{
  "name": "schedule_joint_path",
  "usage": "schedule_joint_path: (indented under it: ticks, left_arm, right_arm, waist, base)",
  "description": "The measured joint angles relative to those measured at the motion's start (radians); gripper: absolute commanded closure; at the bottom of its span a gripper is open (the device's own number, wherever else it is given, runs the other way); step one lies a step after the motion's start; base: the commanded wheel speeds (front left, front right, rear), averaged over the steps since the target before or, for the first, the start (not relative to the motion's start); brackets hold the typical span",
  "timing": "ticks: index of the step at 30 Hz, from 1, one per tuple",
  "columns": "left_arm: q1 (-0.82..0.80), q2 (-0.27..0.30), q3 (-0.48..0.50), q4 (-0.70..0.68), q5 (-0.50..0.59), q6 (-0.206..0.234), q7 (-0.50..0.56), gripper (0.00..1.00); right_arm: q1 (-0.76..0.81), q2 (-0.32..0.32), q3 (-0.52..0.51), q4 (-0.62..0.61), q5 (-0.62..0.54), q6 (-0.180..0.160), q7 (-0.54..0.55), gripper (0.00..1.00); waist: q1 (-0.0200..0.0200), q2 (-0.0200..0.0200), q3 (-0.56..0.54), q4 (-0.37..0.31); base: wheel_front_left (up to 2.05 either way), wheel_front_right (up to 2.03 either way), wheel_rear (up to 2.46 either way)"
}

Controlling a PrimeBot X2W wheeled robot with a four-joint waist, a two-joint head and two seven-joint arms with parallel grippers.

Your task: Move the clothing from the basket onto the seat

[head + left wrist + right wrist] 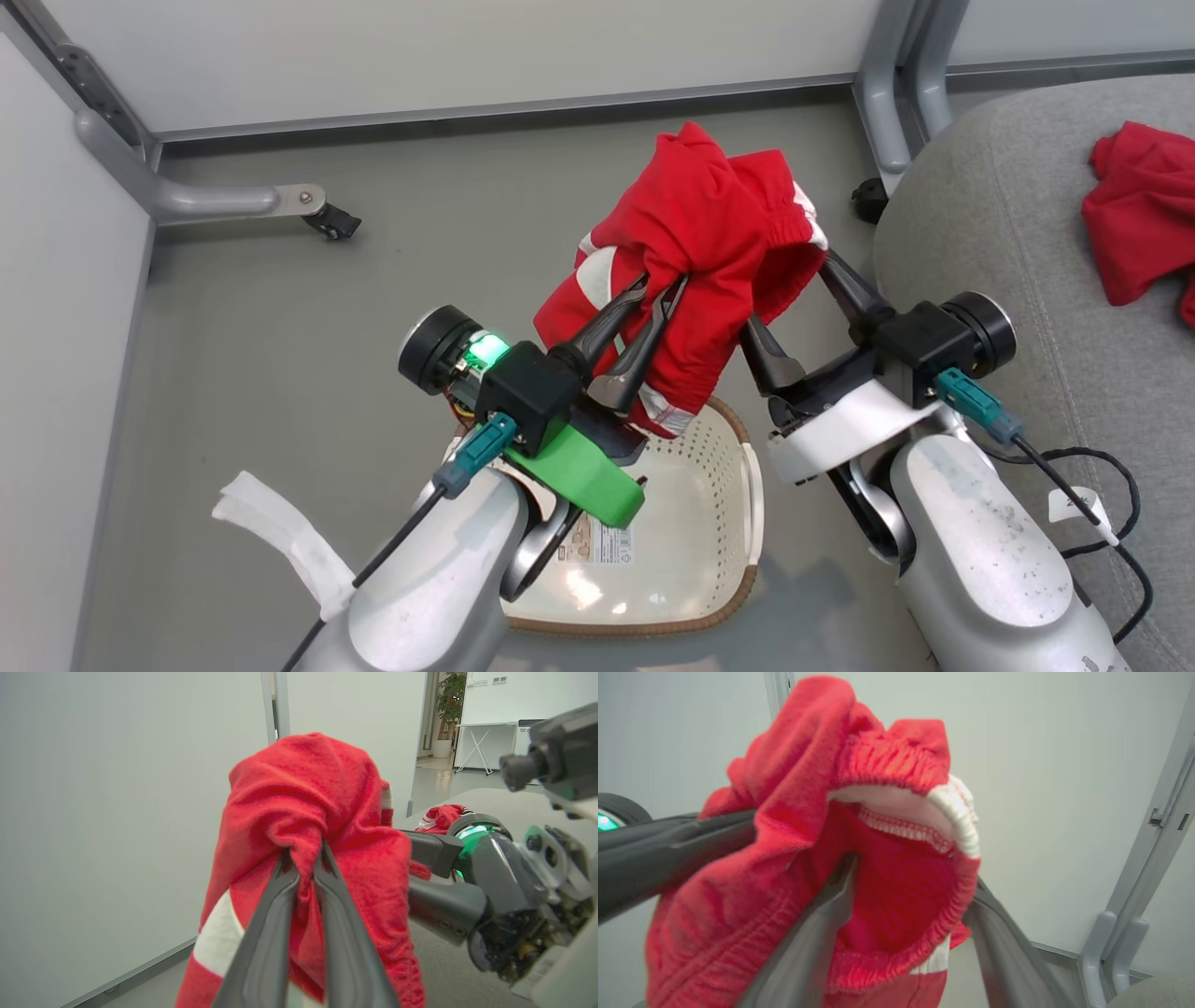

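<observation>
Red shorts (695,238) with a white side stripe hang in the air above the cream basket (714,523), which holds no clothing. My left gripper (665,287) is shut on a bunched fold of the shorts (322,788), as its own view shows at the left gripper (303,854). My right gripper (786,291) stands open, fingers spread, with one finger inside the elastic opening and the other outside it. A red jersey (1139,219) lies crumpled on the grey seat (990,243) at the right.
Grey floor surrounds the basket. Pale partition panels stand at the back and left, on metal legs with casters (329,222). Another metal leg (887,84) rises beside the seat's far corner. A black cable (1116,509) lies on the seat by my right forearm.
</observation>
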Motion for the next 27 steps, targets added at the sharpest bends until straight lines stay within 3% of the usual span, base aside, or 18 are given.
schedule_joint_path:
  ticks: [1,17,19,20,27]
  left_arm:
    - [0.000,0.000,-0.002,0.000,-0.002,0.000,0.000,1.00]
    - [-0.004,0.000,-0.004,0.009,-0.008,0.000,0.000,1.00]
    - [-0.005,0.000,0.000,0.011,-0.008,0.000,0.000,0.55]
    - [-0.006,0.000,0.002,0.012,-0.007,0.000,0.000,0.00]
    - [-0.009,0.000,0.014,0.012,0.003,0.000,0.000,0.00]
  right_arm:
    - [-0.001,0.000,0.002,0.004,0.003,0.000,0.000,1.00]
    - [0.015,0.003,-0.006,0.003,0.026,0.000,0.000,1.00]
    - [0.015,0.004,-0.011,0.001,0.027,0.000,0.000,1.00]
    - [0.014,0.005,-0.014,0.000,0.027,0.000,0.000,1.00]
    - [0.014,0.007,-0.023,-0.002,0.027,0.000,0.000,1.00]
  waist:
    - [0.0000,0.0000,0.001,0.003]
    - [0.0000,0.0000,0.009,0.004]
    - [0.0000,0.0000,0.011,0.005]
    - [0.0000,0.0000,0.013,0.005]
    - [0.0000,0.0000,0.018,0.010]
  base:
    - [0.00,0.00,0.00]
    - [0.00,0.00,0.00]
    - [0.00,0.00,0.00]
    - [0.00,0.00,0.00]
    - [0.00,0.00,0.00]
